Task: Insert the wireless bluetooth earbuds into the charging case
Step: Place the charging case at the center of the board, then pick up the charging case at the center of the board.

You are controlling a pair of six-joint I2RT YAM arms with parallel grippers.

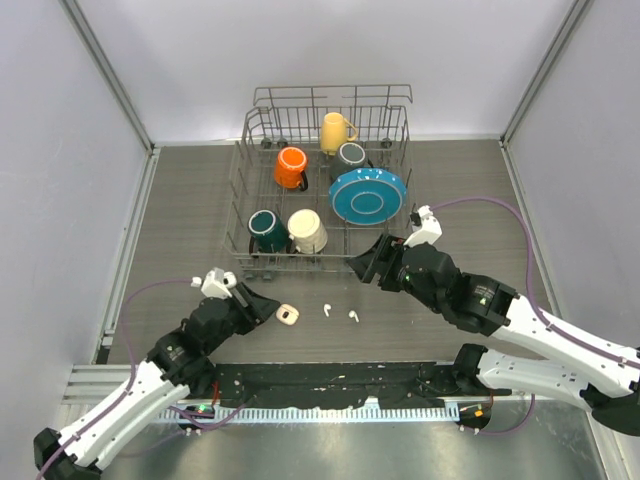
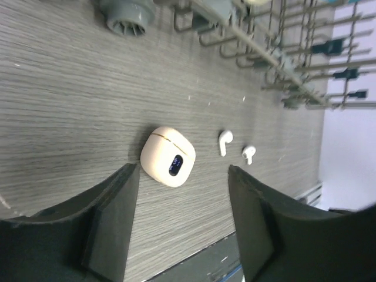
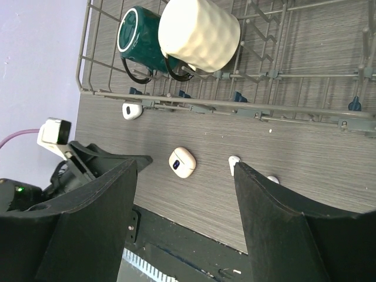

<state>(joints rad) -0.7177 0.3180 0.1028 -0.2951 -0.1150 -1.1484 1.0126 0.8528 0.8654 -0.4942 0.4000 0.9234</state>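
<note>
A small white rounded charging case (image 1: 288,315) with a dark window lies shut on the table in front of the dish rack. It also shows in the left wrist view (image 2: 168,155) and the right wrist view (image 3: 182,161). Two tiny white earbuds (image 1: 327,310) (image 1: 352,316) lie just right of it, apart from it; both show in the left wrist view (image 2: 224,141) (image 2: 248,154). My left gripper (image 1: 262,303) (image 2: 182,171) is open and empty, just left of the case. My right gripper (image 1: 368,262) (image 3: 185,167) is open and empty, above the earbuds' far side; its finger partly hides one earbud (image 3: 272,178).
A wire dish rack (image 1: 240,200) stands behind, holding orange (image 1: 291,167), yellow (image 1: 335,131), grey (image 1: 350,156), teal (image 1: 266,230) and cream (image 1: 307,231) mugs and a teal plate (image 1: 368,194). A small white piece (image 3: 131,110) sits under its front rail. The table's near edge (image 1: 330,372) is close.
</note>
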